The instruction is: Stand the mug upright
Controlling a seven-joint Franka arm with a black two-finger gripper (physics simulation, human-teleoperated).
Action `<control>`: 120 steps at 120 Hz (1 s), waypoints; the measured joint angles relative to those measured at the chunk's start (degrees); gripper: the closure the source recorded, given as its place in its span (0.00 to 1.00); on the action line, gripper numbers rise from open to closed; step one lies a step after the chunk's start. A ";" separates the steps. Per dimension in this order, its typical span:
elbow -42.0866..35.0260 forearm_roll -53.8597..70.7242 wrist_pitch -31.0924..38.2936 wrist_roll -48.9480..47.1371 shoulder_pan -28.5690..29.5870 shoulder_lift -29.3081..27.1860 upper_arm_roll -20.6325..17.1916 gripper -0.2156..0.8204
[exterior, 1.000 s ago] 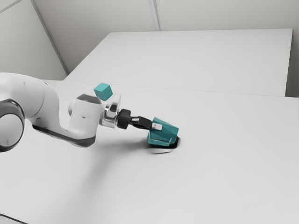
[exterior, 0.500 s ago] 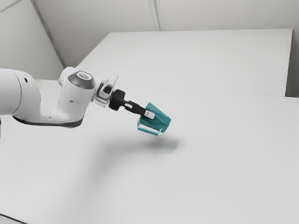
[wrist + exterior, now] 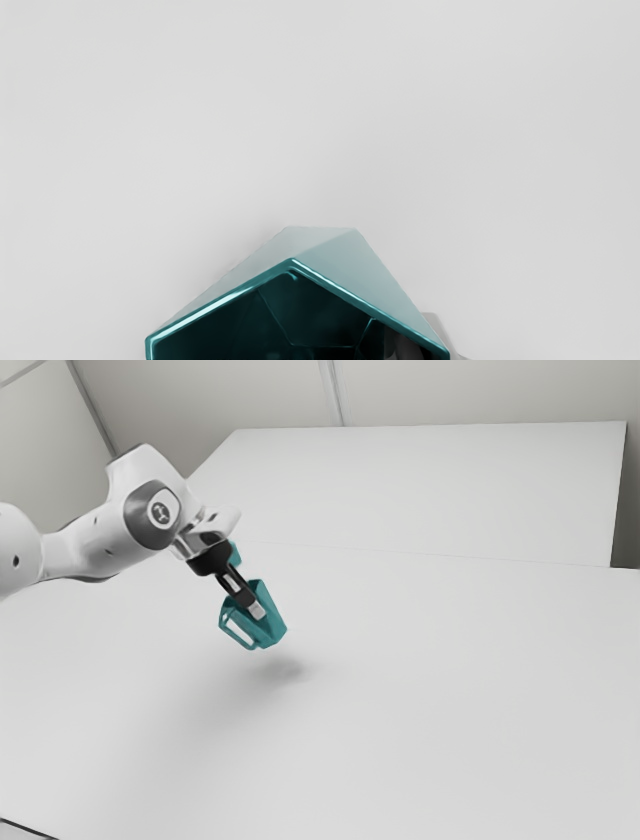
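Clamped on the tilted mug above the worktop, the pincer seems mid-righting, and next must level it and lower it base-down

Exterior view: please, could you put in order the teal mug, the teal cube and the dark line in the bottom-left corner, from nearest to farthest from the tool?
1. Mug: held by the tool, above the table.
2. Cube: behind the tool, partly hidden.
3. Dark line: bottom-left corner, farthest.
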 joint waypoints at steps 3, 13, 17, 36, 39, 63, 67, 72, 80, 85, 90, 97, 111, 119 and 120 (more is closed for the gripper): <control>-0.27 0.99 0.02 -0.99 0.11 -0.36 -0.02 0.95; -1.64 3.82 0.06 -4.25 0.34 -2.03 -0.10 0.95; -2.24 4.62 0.08 -5.48 0.26 -2.58 -0.13 0.96; -5.67 8.92 0.26 -11.03 -1.01 -5.41 -0.42 0.95; -6.09 9.57 0.29 -11.87 -1.08 -5.71 -0.46 0.95; -9.82 14.97 2.60 -18.31 -1.05 -7.58 -1.34 0.95; -10.33 15.88 3.10 -19.36 -1.07 -7.71 -1.48 0.96; -10.87 17.05 3.69 -20.66 -1.09 -7.79 -1.58 0.95; -11.67 18.76 4.79 -22.60 -1.07 -7.81 -1.63 0.95; -12.02 19.69 5.45 -23.77 -1.11 -7.80 -1.65 0.95; -12.27 20.77 6.02 -24.95 -1.12 -7.79 -1.65 0.95; -12.73 21.83 6.89 -26.52 -1.15 -7.78 -1.66 0.95; -13.86 23.26 8.46 -29.40 -1.32 -7.71 -1.66 0.95; -14.43 24.03 9.28 -30.95 -1.38 -7.54 -1.66 0.95; -14.54 24.10 9.40 -31.14 -1.38 -7.53 -1.66 0.95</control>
